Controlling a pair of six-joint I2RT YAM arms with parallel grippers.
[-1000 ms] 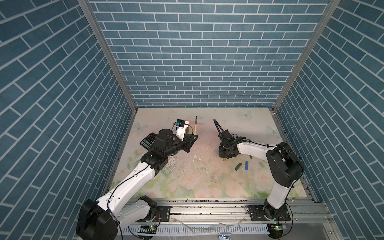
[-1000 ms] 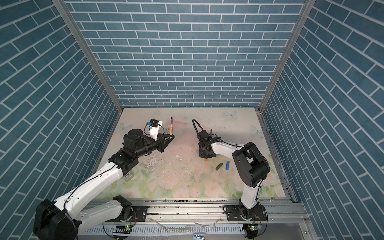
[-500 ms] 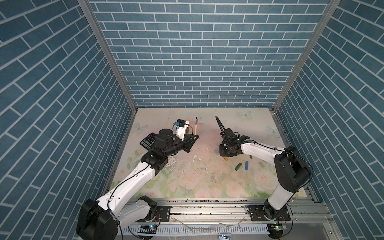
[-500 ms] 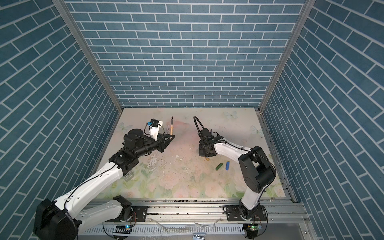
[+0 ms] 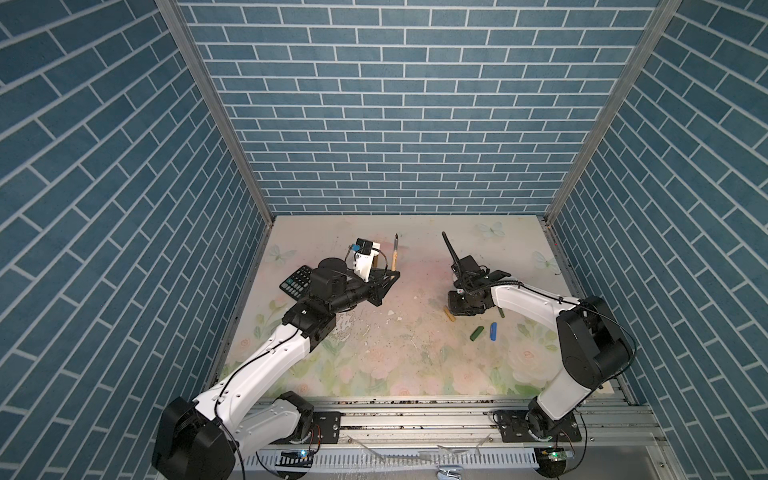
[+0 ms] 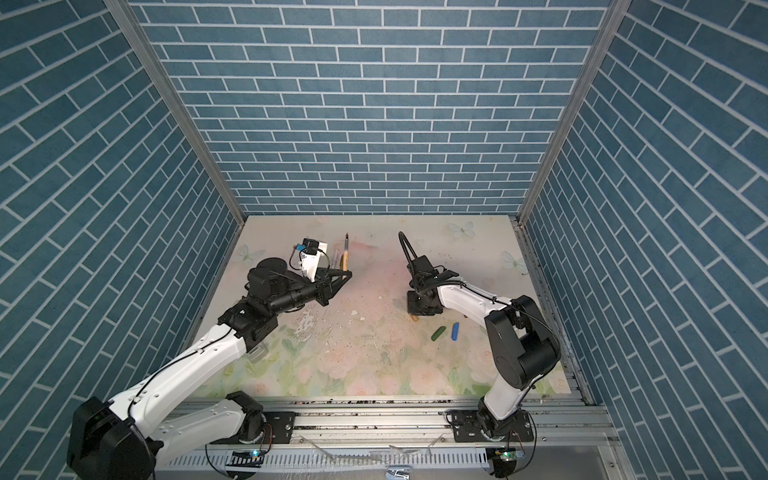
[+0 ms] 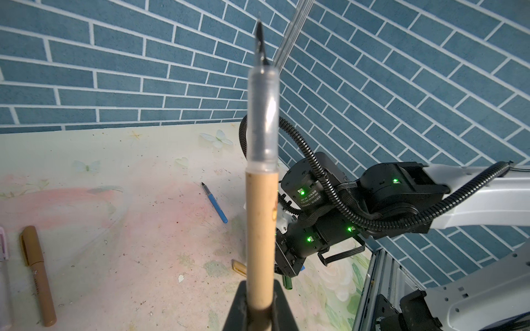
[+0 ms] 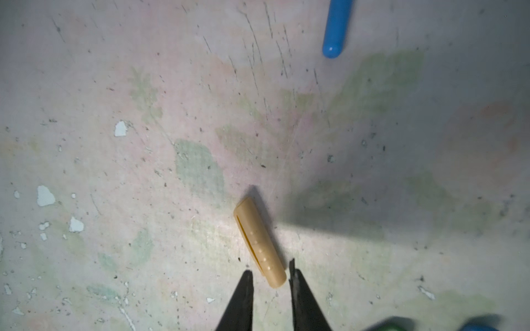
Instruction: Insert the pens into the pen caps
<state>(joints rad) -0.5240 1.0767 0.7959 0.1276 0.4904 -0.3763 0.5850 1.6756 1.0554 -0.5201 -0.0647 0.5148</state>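
Observation:
My left gripper (image 7: 259,303) is shut on a gold-brown pen (image 7: 261,229) and holds it upright, dark tip up, above the mat's back left (image 5: 395,254). Pointing down at the mat, my right gripper (image 8: 269,272) has its jaws slightly open. The near end of a gold-brown pen cap (image 8: 258,243) lies on the mat between its fingertips. That cap shows beside the right wrist in both top views (image 5: 448,314) (image 6: 413,318). A green cap (image 5: 477,333) and a blue cap (image 5: 493,331) lie to its right. A blue pen (image 7: 215,203) lies beyond the right wrist.
A black calculator (image 5: 296,280) lies at the left edge, behind my left arm. A capped gold-brown pen (image 7: 37,275) and a pale pink one (image 7: 3,272) lie near my left gripper. Brick-pattern walls close three sides. The mat (image 5: 374,353) is scuffed and flecked.
The right arm's elbow has swung out to the right while its gripper stayed low over the gold-brown cap. The left arm and its pen have not moved.

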